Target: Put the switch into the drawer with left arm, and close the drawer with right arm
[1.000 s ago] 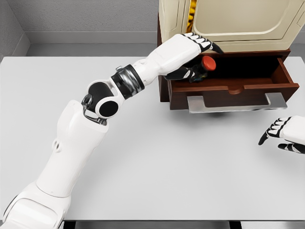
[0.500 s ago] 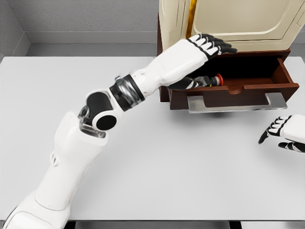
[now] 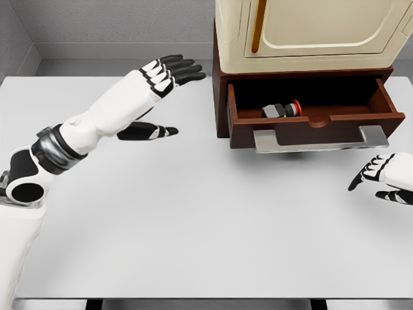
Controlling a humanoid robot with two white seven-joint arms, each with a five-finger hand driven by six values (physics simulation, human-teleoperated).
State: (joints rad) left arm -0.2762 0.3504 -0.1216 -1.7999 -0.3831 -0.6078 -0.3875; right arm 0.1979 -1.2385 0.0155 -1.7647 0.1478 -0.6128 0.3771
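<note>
The switch (image 3: 282,110), a grey-and-black body with a red button, lies on its side inside the open brown drawer (image 3: 310,123), near the left half. My left hand (image 3: 169,97) hovers over the table to the left of the cabinet, fingers spread, holding nothing. Low at the picture's right edge sits my right hand (image 3: 381,179), fingers relaxed and empty, below the drawer's grey handle (image 3: 321,139).
The drawer belongs to a brown cabinet (image 3: 221,97) with a cream appliance (image 3: 310,29) on top, at the back right of the white table (image 3: 193,213). A grey wall runs behind.
My left hand let go of the switch, which now lies in the drawer, and the arm swung back left, clear of the cabinet. The right hand barely shifted.
</note>
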